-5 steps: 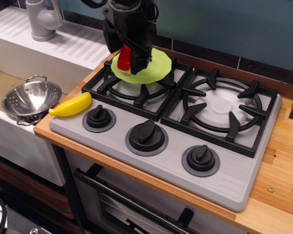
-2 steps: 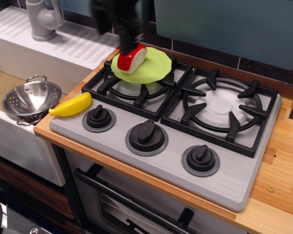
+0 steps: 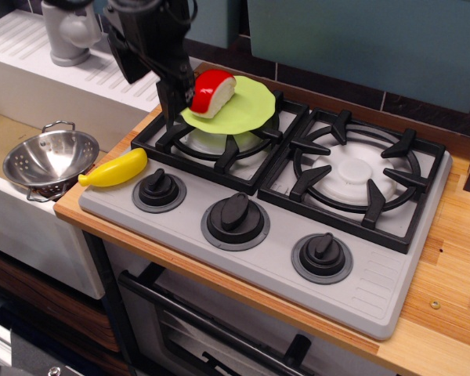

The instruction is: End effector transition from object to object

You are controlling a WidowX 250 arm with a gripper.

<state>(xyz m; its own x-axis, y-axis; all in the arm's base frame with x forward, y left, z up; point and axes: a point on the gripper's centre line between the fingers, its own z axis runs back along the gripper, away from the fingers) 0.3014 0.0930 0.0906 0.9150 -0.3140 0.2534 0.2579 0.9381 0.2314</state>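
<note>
The end effector, a black gripper point(image 3: 175, 100) on a bulky black arm with cables, hangs over the back left corner of the stove. Its narrow fingers point(image 3: 169, 110) point down and look parted, with nothing between them. It is just left of a red and white food piece point(image 3: 214, 92), which lies on a lime green plate point(image 3: 243, 110) on the left burner grate point(image 3: 219, 145). A yellow banana point(image 3: 113, 169) lies on the stove's front left corner, well in front of the gripper.
A steel colander point(image 3: 51, 159) sits left of the stove, below the counter edge. A grey faucet point(image 3: 66, 31) stands at the back left by the sink. The right burner point(image 3: 352, 172) and three black knobs point(image 3: 236, 217) lie along the stove.
The gripper let go of the red and white piece, rose and moved left off the plate. The piece now lies tipped on the plate.
</note>
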